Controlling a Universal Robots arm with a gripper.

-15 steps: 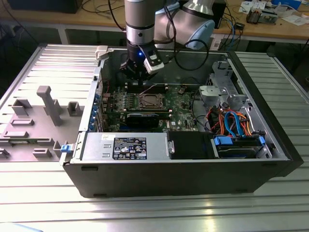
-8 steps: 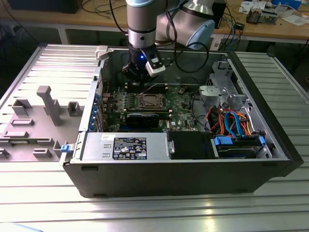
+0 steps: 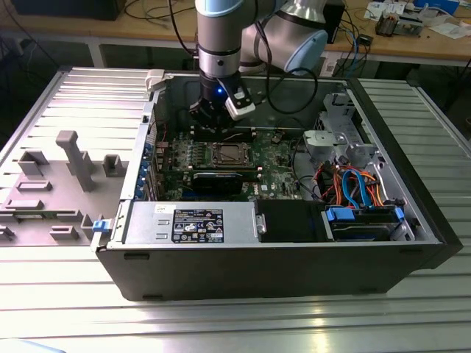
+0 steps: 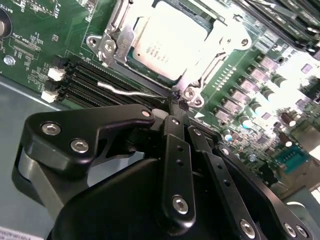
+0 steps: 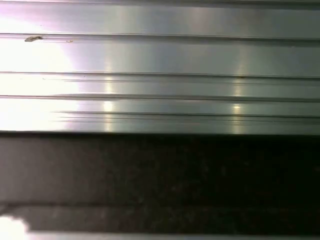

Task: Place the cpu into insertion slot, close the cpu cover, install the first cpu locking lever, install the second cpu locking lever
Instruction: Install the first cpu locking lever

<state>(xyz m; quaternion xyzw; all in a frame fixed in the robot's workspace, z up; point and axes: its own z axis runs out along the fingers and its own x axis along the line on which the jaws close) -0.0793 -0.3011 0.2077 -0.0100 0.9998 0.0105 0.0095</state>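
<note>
Arm: grey-and-blue jointed robot arm, reaching down from above into an open black computer case lying on its side on a ribbed aluminium table. The wrist points nearly straight down, with a small blue light showing on it.

End effector: black two-finger gripper, low over the green circuit board at the socket's far edge in the exterior view. In the second wrist view the fingers are drawn together to a narrow point, the tips meeting right at a thin silver wire locking lever beside the socket corner. Whether they pinch the lever cannot be told.

Task item: flat square cpu with a dull silver-grey metal top, lying seated in the square insertion slot with a silver metal rim. The thin silver metal cpu cover with a square window lies down around the chip. The chip sits just beyond the fingertips, not touching them.

Surroundings: long black card slots run beside the lever, close under the fingers. A black ridged component lies on the socket's near side. Case walls rise on all sides; a drive cage with orange and blue cables fills the exterior view's right end. Grey moulded fixtures stand on the table at the exterior view's left, right beside the case.
</note>
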